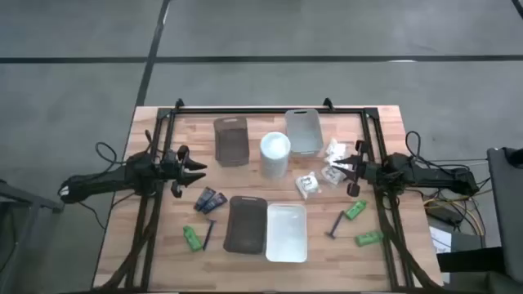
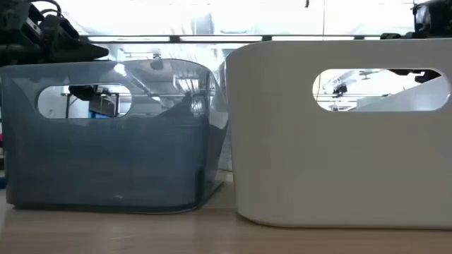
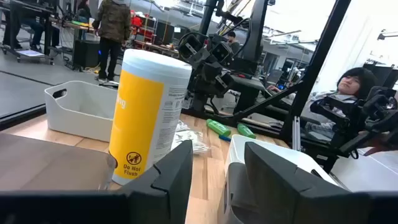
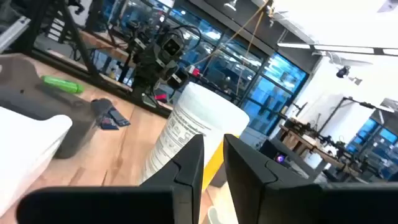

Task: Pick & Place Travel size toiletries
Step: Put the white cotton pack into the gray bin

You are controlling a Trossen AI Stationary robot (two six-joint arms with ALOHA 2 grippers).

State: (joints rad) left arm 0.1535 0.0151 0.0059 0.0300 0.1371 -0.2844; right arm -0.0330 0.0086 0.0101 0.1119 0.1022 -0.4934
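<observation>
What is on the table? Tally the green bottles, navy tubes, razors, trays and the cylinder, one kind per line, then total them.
Green bottles: 3
Navy tubes: 2
Razors: 2
Trays: 4
White cylinder: 1
Total: 12, leaving out the white packets, which are too bunched to count.

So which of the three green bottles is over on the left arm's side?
The green bottle beside the slim dark razor, left of the dark grey tray. The other two lie near the right arm.

Matt wooden table (image 1: 163, 245); glossy white plastic tray (image 1: 286, 233).
</observation>
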